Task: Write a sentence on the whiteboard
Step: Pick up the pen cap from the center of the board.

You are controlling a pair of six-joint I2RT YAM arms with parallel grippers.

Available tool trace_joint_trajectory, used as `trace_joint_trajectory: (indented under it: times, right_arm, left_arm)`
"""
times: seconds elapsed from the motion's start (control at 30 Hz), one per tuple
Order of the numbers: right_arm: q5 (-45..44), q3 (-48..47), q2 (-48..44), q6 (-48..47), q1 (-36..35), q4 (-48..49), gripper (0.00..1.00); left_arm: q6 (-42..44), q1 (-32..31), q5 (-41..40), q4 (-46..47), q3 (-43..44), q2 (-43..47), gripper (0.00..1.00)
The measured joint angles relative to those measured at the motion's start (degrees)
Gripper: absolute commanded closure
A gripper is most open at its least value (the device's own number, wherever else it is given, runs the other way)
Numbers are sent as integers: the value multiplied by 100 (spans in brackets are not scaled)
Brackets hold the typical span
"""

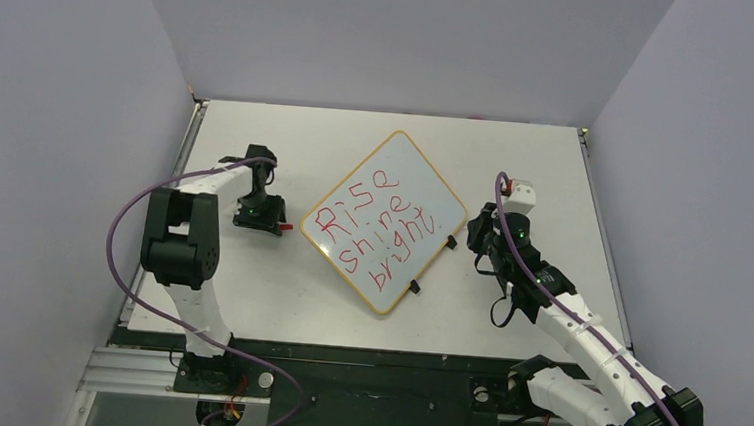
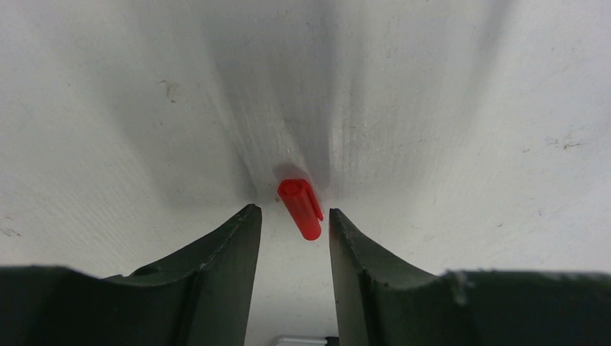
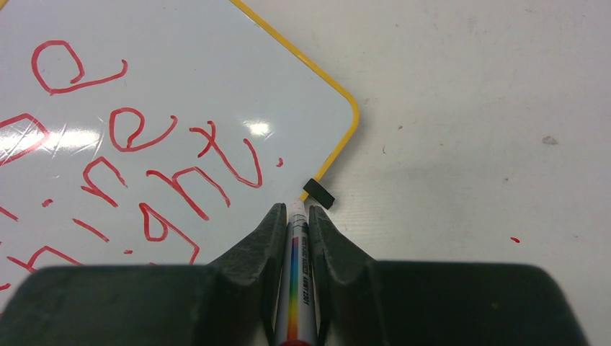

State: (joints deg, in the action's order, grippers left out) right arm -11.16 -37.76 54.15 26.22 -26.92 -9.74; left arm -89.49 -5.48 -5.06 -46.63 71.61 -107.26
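The whiteboard [image 1: 396, 164] lies tilted in the middle of the table, its thin yellow frame around red handwriting reading "Rise shine bright." In the right wrist view the whiteboard [image 3: 216, 65] fills the upper left. My right gripper [image 3: 294, 209] is shut on a white marker [image 3: 295, 274] with a rainbow stripe, whose tip sits at the board's edge beside a black clip [image 3: 318, 193]. The right gripper [image 1: 479, 240] hovers just off the board's right side. My left gripper [image 2: 293, 210] points down at the table, open, with a loose red marker cap [image 2: 300, 207] between its fingertips and a gap on either side.
Grey walls close in the white table [image 1: 247, 294] on three sides. Two black clips [image 1: 450, 242] sit on the board's near right edge. The left gripper [image 1: 258, 215] and the red cap [image 1: 286, 227] lie left of the board. A purple cable loops off each arm.
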Motion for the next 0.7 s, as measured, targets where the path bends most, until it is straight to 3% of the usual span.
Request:
trace_joint_trajectory:
  times: [0.3, 0.37, 0.43, 0.5, 0.7]
  right_arm:
    - [-2, 0, -4, 0, 0, 0, 100]
    - [-2, 0, -4, 0, 0, -2, 100]
    - [-2, 0, -4, 0, 0, -2, 100]
    - [-2, 0, -4, 0, 0, -2, 100]
    - [-4, 0, -4, -2, 26, -2, 100]
  left_arm:
    - [42, -7, -48, -4, 111, -181, 62]
    - [83, -7, -44, -59, 188, -247, 68]
    - [129, -7, -35, -118, 214, -275, 89]
    - [177, -7, -20, -219, 216, -289, 97]
    - [254, 2, 70, 33, 127, -245, 100]
